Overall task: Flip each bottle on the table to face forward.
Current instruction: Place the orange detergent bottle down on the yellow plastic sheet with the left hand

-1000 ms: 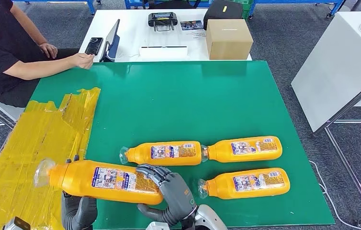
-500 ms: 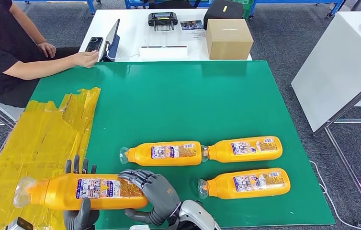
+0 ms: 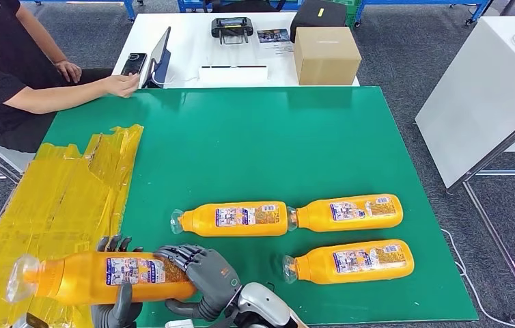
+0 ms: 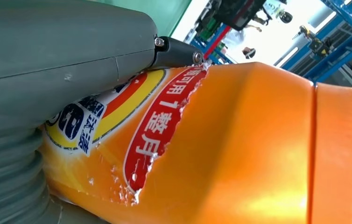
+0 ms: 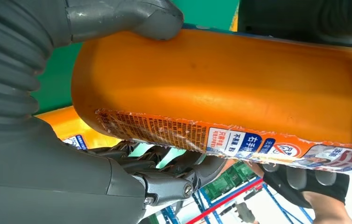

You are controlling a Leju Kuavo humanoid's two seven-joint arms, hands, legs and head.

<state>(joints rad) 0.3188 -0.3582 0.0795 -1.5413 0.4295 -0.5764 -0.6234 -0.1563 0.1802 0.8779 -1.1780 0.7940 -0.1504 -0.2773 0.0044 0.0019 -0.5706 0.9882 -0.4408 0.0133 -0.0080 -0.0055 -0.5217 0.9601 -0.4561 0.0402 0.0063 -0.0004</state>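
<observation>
Both my hands hold an orange bottle [image 3: 98, 277] off the table at the front left, lying sideways with its clear cap pointing left. My left hand [image 3: 115, 311] cups it from below, fingers showing above its far side. My right hand [image 3: 203, 277] grips its base end, fingers wrapped over the top. Up close, the left wrist view has the bottle [image 4: 239, 149] with its red and yellow front label, and the right wrist view has the bottle [image 5: 221, 88] with its blue-and-white back label. Three more orange bottles [image 3: 234, 219] [image 3: 350, 212] [image 3: 352, 261] lie on the green mat [image 3: 261, 150], labels up.
Crumpled yellow plastic sheet [image 3: 50, 205] covers the table's left side. A person [image 3: 9, 75] sits at the far left, one hand by a phone [image 3: 134, 65]. Behind the mat a white table carries a cardboard box [image 3: 326, 55] and a controller [image 3: 231, 29]. A white table [image 3: 487, 89] stands right.
The held bottle has travelled left and toward me, out over the yellow sheet, with my right hand following while my left stayed nearly in place. Its label has rolled slightly. The three bottles on the mat stayed put.
</observation>
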